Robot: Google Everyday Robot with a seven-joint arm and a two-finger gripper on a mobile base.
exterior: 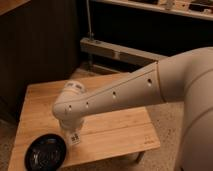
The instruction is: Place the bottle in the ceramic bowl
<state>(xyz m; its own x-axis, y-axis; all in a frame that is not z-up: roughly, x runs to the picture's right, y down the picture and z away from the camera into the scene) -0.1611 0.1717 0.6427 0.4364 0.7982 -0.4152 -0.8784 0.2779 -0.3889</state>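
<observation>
Wooden desk (117, 125), dark shelving behind. I am seeing the hand (73, 132) hanging over the near left corner, and I cannot tell its grip. The bottle (75, 139) is roughly upright at it. The ceramic bowl (46, 152) is lying just left and nearer.

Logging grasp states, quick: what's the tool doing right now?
Tool: cannot be told; it hangs below the wrist, beside the bowl, over the table near its front edge.

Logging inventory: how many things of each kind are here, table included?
Bottles: 1, the bottle, at the gripper, just right of the bowl.
Bowls: 1, the ceramic bowl.
Tables: 1, the wooden table.
Total: 3.
</observation>
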